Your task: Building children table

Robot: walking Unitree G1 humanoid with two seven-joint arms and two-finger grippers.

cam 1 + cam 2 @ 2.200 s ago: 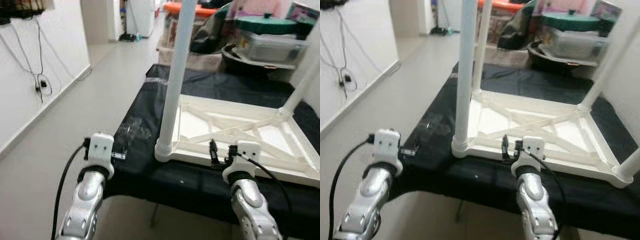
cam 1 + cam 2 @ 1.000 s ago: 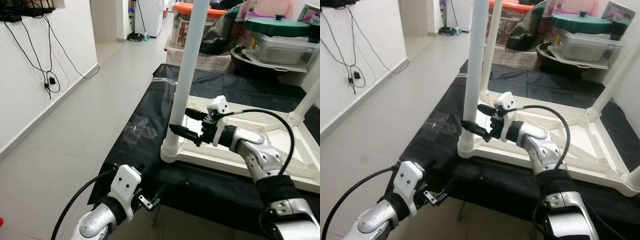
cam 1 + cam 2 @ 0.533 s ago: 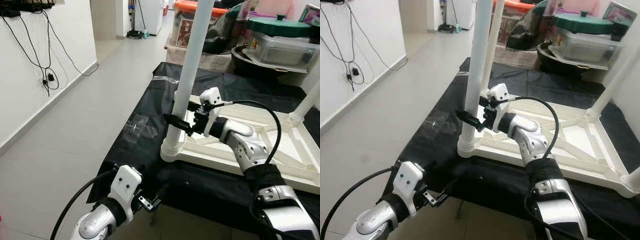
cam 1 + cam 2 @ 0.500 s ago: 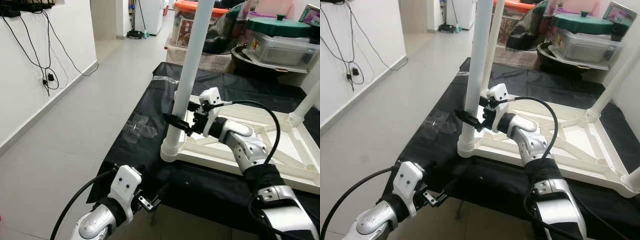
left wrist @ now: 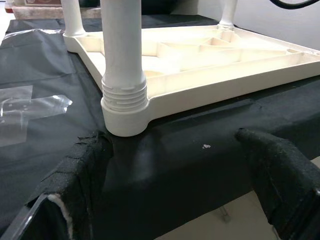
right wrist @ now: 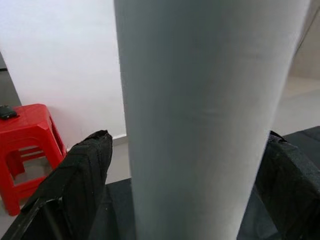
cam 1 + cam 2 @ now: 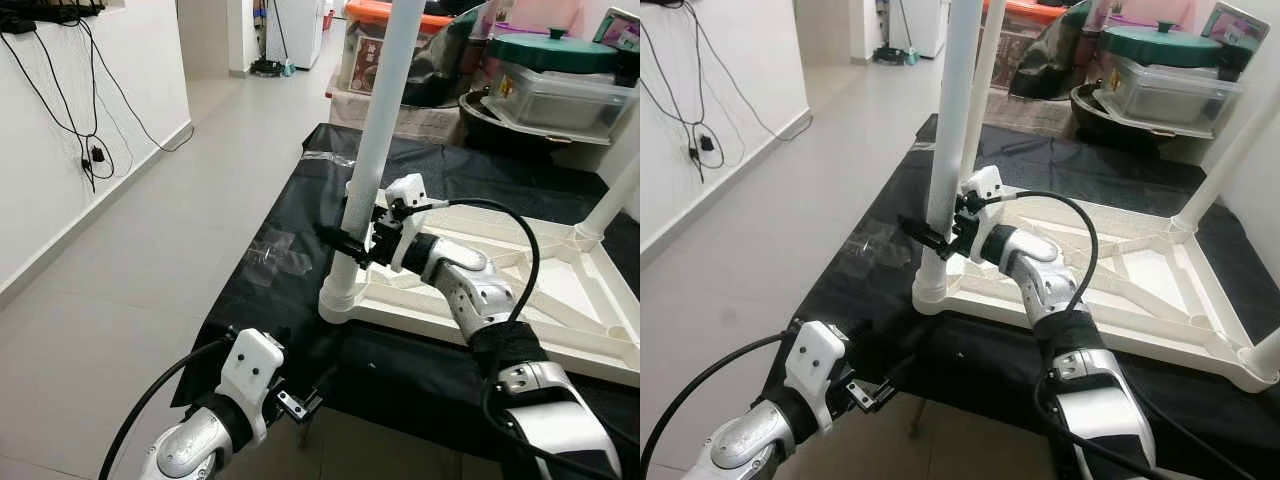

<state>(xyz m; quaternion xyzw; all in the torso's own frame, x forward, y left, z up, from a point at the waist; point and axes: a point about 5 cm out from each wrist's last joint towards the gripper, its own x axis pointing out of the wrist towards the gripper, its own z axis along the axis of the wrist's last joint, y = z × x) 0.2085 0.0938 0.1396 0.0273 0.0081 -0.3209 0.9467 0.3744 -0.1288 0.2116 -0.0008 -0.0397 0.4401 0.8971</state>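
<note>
We find the upturned white plastic table top (image 7: 520, 290) lying on the black-covered bench (image 7: 300, 220), its near white tubular leg (image 7: 952, 130) upright in the corner socket. Our right gripper (image 7: 930, 232) straddles that vertical leg low down, fingers spread, nothing clamped yet. Our left gripper (image 7: 300, 400) hangs open and empty at the near bench edge, farther off.

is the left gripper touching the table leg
No, the left gripper hangs at the black-covered surface's edge, apart from the white leg.

White leg (image 5: 121, 55) screwed into tabletop (image 5: 210, 65) on black cloth (image 5: 40, 70).

The white table leg (image 7: 378, 130) runs off the top edge.
</note>
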